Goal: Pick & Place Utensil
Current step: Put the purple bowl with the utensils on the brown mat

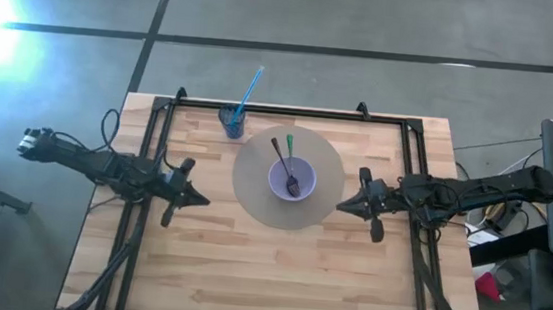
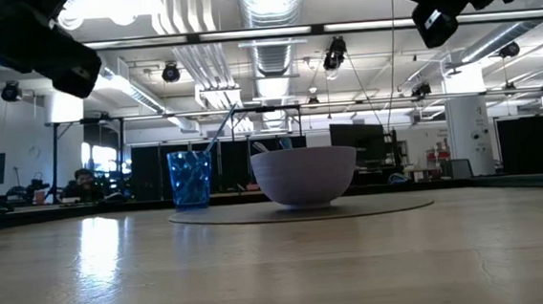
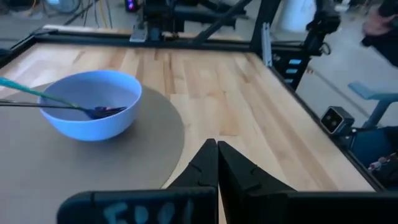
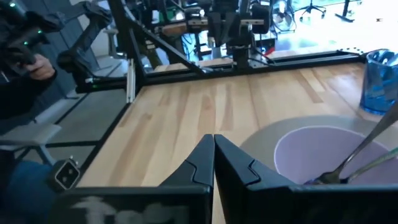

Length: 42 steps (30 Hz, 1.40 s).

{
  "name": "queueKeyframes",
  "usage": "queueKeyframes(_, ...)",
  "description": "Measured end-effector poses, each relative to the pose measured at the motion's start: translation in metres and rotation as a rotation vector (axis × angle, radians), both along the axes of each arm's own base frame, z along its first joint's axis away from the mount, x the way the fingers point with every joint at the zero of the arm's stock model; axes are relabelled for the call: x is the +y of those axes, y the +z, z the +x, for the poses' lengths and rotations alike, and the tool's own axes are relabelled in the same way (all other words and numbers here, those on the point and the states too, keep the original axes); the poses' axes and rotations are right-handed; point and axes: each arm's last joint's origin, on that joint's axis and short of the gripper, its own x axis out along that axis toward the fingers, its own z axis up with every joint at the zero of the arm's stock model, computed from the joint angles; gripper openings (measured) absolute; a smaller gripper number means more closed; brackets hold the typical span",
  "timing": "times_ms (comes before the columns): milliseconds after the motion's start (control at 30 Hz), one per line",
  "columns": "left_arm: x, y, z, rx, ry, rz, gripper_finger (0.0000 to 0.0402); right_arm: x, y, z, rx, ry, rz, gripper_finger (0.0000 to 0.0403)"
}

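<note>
A pale lilac bowl (image 1: 291,179) stands on a round grey mat (image 1: 288,176) at the table's middle. Two utensils lean in it: a dark fork (image 1: 284,163) and a green-handled one (image 1: 288,146), heads in the bowl, handles over its far rim. A blue cup (image 1: 232,121) at the mat's far left holds a blue utensil (image 1: 249,89) that leans out of it. My left gripper (image 1: 204,201) hovers shut left of the mat. My right gripper (image 1: 340,207) hovers shut at the mat's right edge. Neither holds anything.
A black frame (image 1: 271,108) runs along the table's far edge and down both sides under the arms. Bare wood lies between the mat and the near edge. A person's hand (image 4: 37,65) shows in the room beyond the table.
</note>
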Motion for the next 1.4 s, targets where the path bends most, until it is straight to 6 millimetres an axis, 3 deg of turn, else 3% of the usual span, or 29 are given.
queueKeyframes(433,0.001,-0.033,-0.013,-0.181,-0.082,0.068,0.0000,0.000,-0.038,-0.022,-0.066,0.035,-0.061,0.0008)
queueKeyframes(833,0.003,-0.057,-0.021,-0.284,-0.091,0.102,0.0000,-0.006,-0.051,-0.054,-0.231,0.033,-0.079,0.0008)
queueKeyframes(1167,0.004,-0.052,-0.024,-0.351,-0.069,0.124,0.0000,-0.008,-0.073,-0.063,-0.303,0.028,-0.143,0.0008)
queueKeyframes(1400,0.005,-0.050,-0.024,-0.376,-0.044,0.122,0.0000,-0.009,-0.073,-0.064,-0.300,0.006,-0.152,0.0008)
